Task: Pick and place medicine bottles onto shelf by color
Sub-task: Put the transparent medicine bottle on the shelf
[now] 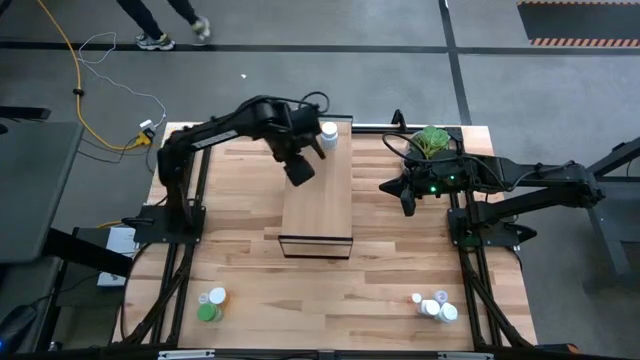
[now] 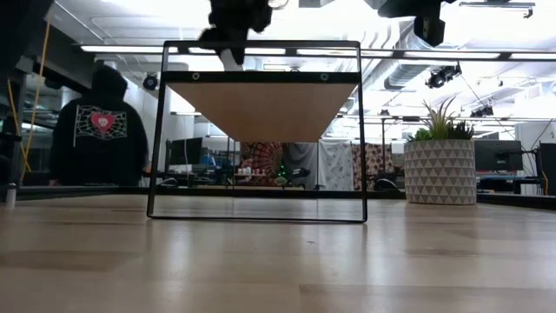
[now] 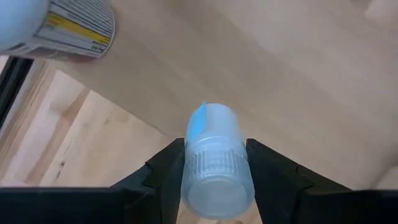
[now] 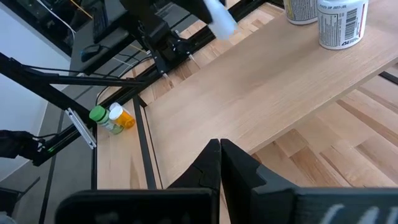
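Hovered over the far left edge of the long pale-wood shelf [image 1: 317,190], near 2 white labelled bottles [image 4: 339,22] at its far end: left gripper [image 3: 214,180] clamping a small clear white-capped bottle [image 3: 214,165], label partly hidden. Waited right of the shelf, above bare striped tabletop [image 1: 390,260]: right gripper [image 4: 221,152], fingers pressed together, empty.

~9 btls [image 1: 328,130], 1 shelf [image 1: 318,200], 1 plant [image 1: 430,140]
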{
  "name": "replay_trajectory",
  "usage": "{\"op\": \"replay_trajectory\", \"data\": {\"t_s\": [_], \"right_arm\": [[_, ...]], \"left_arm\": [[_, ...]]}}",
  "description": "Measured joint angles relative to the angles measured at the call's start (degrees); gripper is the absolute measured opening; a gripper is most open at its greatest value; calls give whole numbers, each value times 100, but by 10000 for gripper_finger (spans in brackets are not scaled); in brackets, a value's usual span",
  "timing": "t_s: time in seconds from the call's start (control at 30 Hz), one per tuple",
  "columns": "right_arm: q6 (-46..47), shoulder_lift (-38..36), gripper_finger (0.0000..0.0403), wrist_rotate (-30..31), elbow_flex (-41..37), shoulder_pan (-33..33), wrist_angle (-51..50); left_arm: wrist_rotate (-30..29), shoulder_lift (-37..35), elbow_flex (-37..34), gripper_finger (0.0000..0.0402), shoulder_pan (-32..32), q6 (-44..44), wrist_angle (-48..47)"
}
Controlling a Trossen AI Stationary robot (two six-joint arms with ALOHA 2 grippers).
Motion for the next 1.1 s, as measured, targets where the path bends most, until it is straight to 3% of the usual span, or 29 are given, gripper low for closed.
{"op": "replay_trajectory", "data": {"t_s": [0.37, 1.1], "right_arm": [[2, 0, 0, 0, 0, 0, 0], [2, 0, 0, 271, 0, -2, 0]], "left_arm": [[-238, 542, 3, 150, 131, 489, 5], [-560, 575, 3, 155, 229, 991, 305]]}}
